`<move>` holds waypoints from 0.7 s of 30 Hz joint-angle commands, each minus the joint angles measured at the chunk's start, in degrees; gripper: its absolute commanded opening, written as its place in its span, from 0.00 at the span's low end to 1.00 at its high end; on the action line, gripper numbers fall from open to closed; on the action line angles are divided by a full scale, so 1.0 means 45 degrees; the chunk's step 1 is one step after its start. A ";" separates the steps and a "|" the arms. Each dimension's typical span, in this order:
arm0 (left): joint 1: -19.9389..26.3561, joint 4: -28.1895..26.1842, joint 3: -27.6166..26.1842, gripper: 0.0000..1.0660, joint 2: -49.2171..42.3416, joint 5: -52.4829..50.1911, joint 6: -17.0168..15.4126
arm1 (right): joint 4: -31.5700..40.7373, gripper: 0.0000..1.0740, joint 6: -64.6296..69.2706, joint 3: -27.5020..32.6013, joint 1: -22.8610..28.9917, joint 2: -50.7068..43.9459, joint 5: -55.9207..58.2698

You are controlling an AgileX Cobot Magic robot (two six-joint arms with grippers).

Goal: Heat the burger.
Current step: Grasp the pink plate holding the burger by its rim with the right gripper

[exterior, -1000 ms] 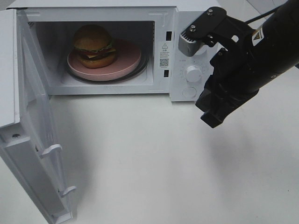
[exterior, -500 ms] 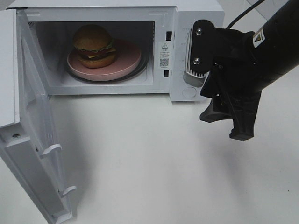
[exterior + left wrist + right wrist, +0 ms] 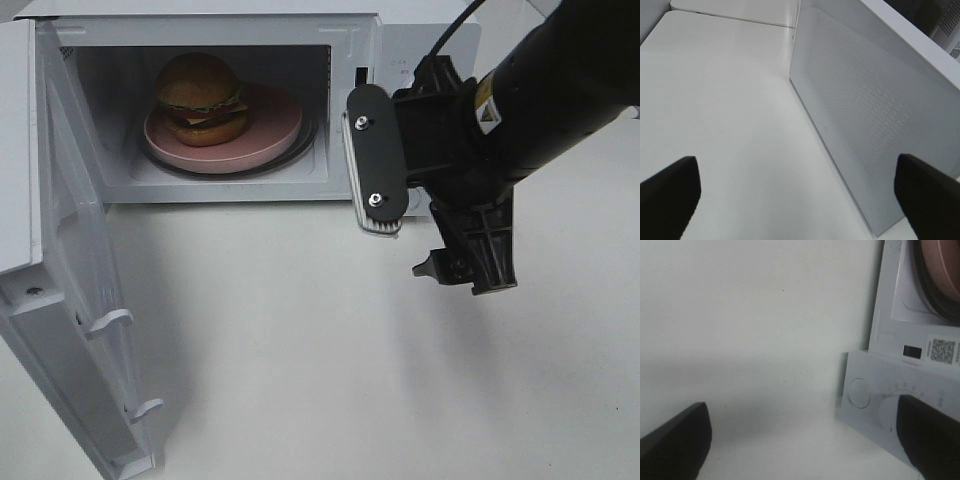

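The burger (image 3: 202, 98) sits on a pink plate (image 3: 272, 132) inside the white microwave (image 3: 350, 30), whose door (image 3: 70, 330) hangs wide open at the left. My right gripper (image 3: 462, 275) is open and empty, hovering in front of the control panel and hiding it from above. In the right wrist view my right gripper (image 3: 800, 450) shows its fingers far apart, with the round button (image 3: 859, 392), part of the dial (image 3: 892, 412) and the plate's edge (image 3: 940, 270) beyond. My left gripper (image 3: 800, 200) is open, facing the door's outer panel (image 3: 865, 110).
The white table (image 3: 300, 350) spreads out in front of the microwave. The open door sticks out toward the front left corner. A QR label (image 3: 941, 351) marks the microwave's frame beside the cavity.
My right gripper has stayed wide open, turned at the wrist and shifted left and down across the control panel. The burger, plate and door have not moved.
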 commanded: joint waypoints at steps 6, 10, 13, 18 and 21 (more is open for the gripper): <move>0.0025 0.0000 0.0076 0.92 -0.0242 0.0000 0.0025 | -0.1095 0.88 0.0700 -0.1362 0.0649 0.1566 -0.0369; 0.0025 0.0000 0.0076 0.92 -0.0242 0.0000 0.0025 | -0.1197 0.87 0.0700 -0.1897 0.0649 0.2101 -0.0446; 0.0025 0.0000 0.0076 0.92 -0.0242 0.0000 0.0025 | -0.1642 0.87 0.0649 -0.2203 0.0649 0.2508 -0.0840; 0.0025 0.0000 0.0076 0.92 -0.0242 0.0000 0.0025 | -0.2088 0.86 0.0497 -0.2228 0.0649 0.2878 -0.2050; 0.0025 0.0000 0.0076 0.92 -0.0242 0.0000 0.0025 | -0.2101 0.85 0.0497 -0.2546 0.0649 0.3310 -0.2228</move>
